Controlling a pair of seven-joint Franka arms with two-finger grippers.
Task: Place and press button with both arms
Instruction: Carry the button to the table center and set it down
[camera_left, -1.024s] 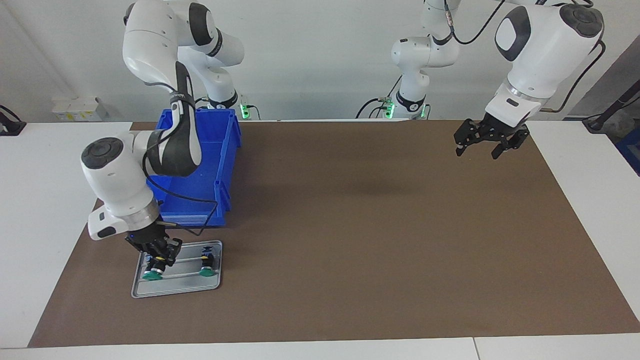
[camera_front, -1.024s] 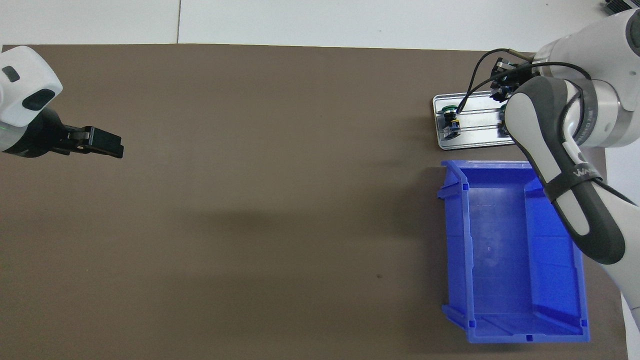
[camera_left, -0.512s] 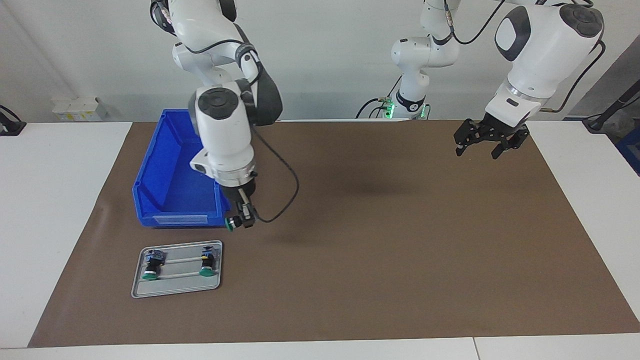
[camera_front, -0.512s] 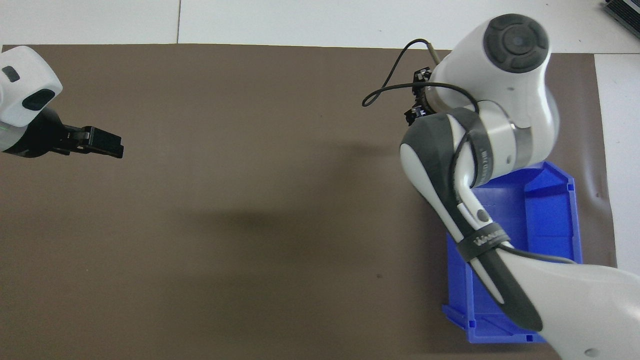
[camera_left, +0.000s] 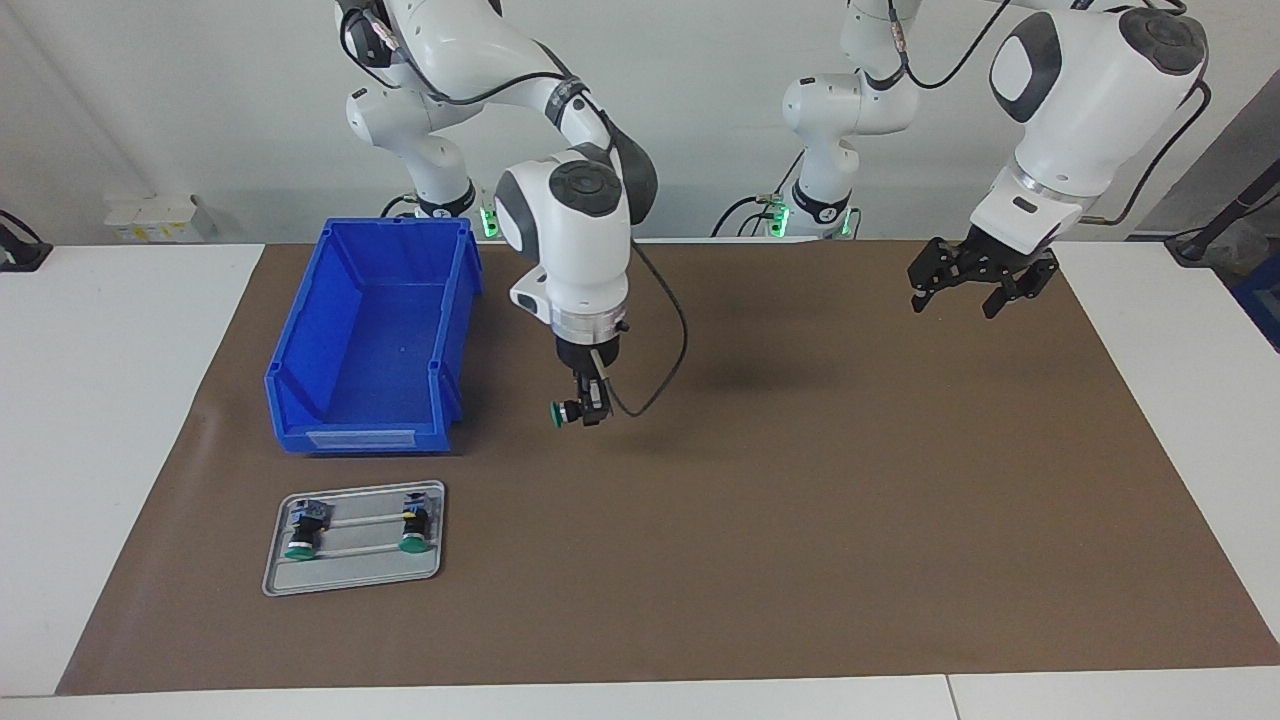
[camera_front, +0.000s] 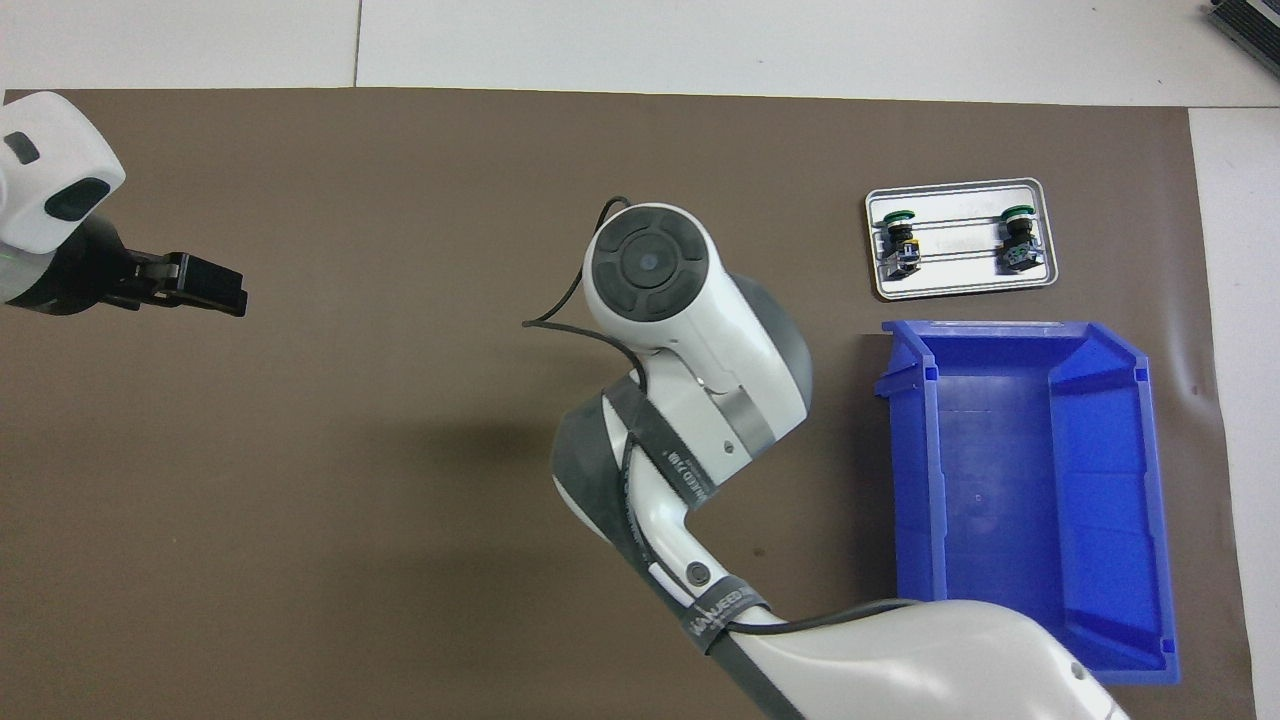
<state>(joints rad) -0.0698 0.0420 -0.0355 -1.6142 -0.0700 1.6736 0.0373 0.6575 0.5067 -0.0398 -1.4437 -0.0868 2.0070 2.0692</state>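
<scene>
My right gripper (camera_left: 585, 408) is shut on a green-capped button (camera_left: 562, 412) and holds it in the air over the brown mat (camera_left: 800, 500), beside the blue bin (camera_left: 370, 340), toward the middle of the table. In the overhead view the right arm's own body hides this gripper and the button. Two like buttons (camera_left: 300, 540) (camera_left: 412, 533) lie in the metal tray (camera_left: 350, 580); they also show in the overhead view (camera_front: 898, 235) (camera_front: 1018, 240). My left gripper (camera_left: 975, 285) waits open and empty over the mat at the left arm's end; it also shows in the overhead view (camera_front: 205, 285).
The blue bin (camera_front: 1030, 500) stands empty at the right arm's end, nearer to the robots than the tray (camera_front: 960, 285). White table surface (camera_left: 100, 400) borders the mat.
My right arm has left the tray with a button in its gripper and swung past the bin toward the middle of the table. The left arm has not moved.
</scene>
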